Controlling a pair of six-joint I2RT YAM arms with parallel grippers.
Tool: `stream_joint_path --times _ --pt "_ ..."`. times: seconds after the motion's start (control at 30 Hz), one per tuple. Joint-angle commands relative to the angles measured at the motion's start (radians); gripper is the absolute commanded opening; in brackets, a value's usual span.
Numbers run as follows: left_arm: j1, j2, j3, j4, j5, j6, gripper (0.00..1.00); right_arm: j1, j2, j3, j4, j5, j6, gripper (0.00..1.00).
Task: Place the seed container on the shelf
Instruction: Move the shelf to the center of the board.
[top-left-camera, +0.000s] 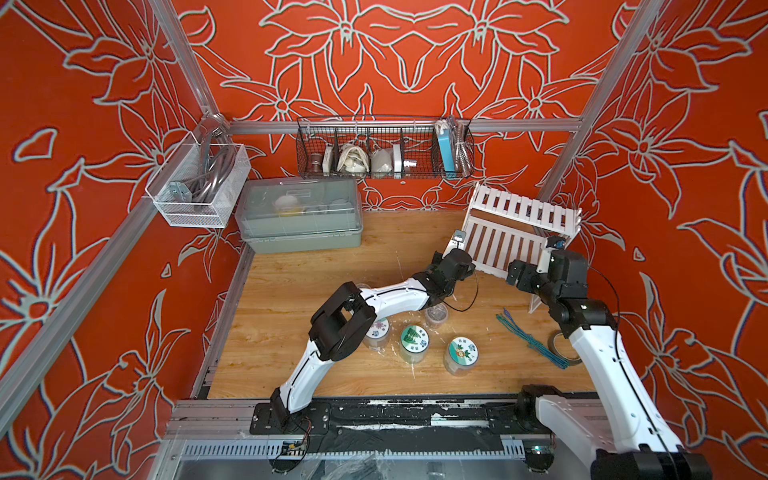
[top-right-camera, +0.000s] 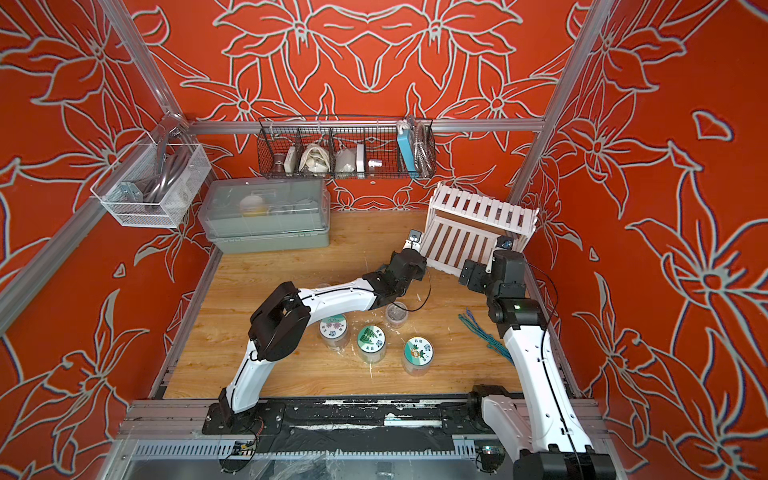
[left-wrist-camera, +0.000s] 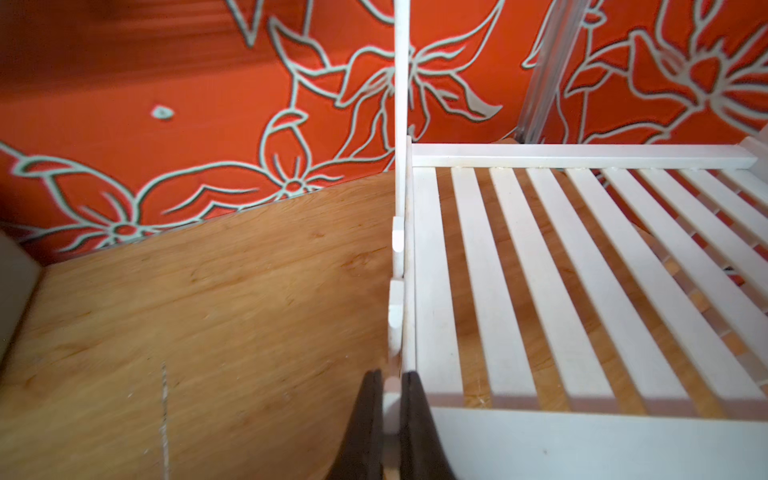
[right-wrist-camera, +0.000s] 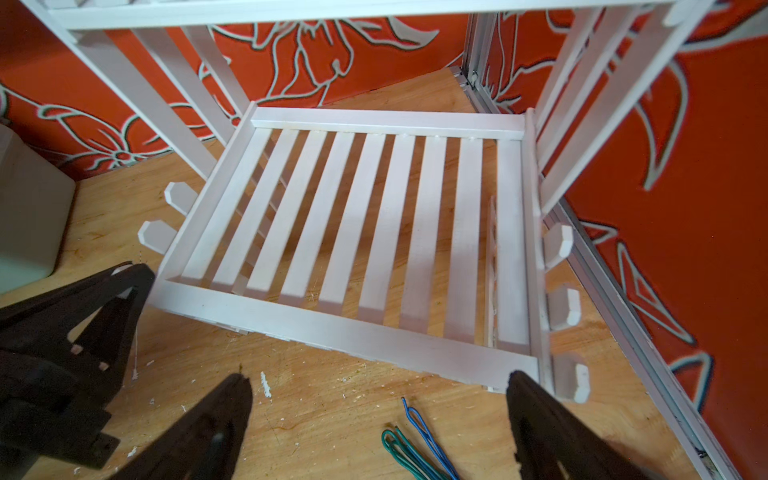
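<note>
Your left pincer (left-wrist-camera: 391, 415) was clamped on the edge of the shelf's (left-wrist-camera: 582, 154) side panel, with the white board pinched between its two dark fingers. Your right pincer (right-wrist-camera: 380, 376) stood wide apart and gripped nothing. Its fingers sat just in front of the lower tier's front rail, one of them by the shelf's front corner. The shelf stood at the far right corner of the table (top-left-camera: 299, 299), turned askew to the walls, and both slatted tiers were bare.

The seed container (top-left-camera: 436, 315), as far as I could tell the small clear pot with brownish contents, stood on the table. It was partly hidden under your left forearm and well apart from the shelf. Three jars with patterned lids (top-left-camera: 414, 338) stood in a row just in front of it. A bundle of blue and green wire (top-left-camera: 532, 340) lay beside your right arm, with a tape roll (top-left-camera: 559, 347) half hidden under that arm. A grey-green lidded box (top-left-camera: 299, 216) sat against the back wall.
</note>
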Motion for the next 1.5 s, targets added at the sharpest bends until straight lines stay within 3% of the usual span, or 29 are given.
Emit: stream_joint_path --times 0.0,0.2,0.37,0.6,0.73,1.0,1.47 --pt "0.011 -0.078 -0.065 -0.027 -0.174 -0.089 0.0 -0.006 -0.014 -0.015 -0.025 -0.031 0.02 0.97" --pt "0.011 -0.167 -0.193 -0.022 -0.262 -0.124 0.0 -0.006 -0.023 -0.014 -0.039 -0.07 0.029 0.97" --pt "0.012 -0.258 -0.305 -0.011 -0.308 -0.117 0.0 -0.005 -0.031 0.02 -0.062 -0.201 0.071 0.93" --pt "0.04 -0.401 -0.472 -0.005 -0.288 -0.132 0.0 0.017 -0.029 0.015 -0.102 -0.287 0.081 0.9" --pt "0.075 -0.465 -0.533 -0.04 -0.238 -0.136 0.0 0.08 -0.025 0.013 -0.139 -0.262 0.073 0.9" --pt "0.121 -0.601 -0.677 -0.034 -0.247 -0.167 0.0 0.291 -0.009 0.011 -0.156 -0.163 0.105 0.9" --pt "0.132 -0.695 -0.785 -0.071 -0.253 -0.234 0.0 0.477 0.031 0.045 -0.213 -0.091 0.125 0.88"
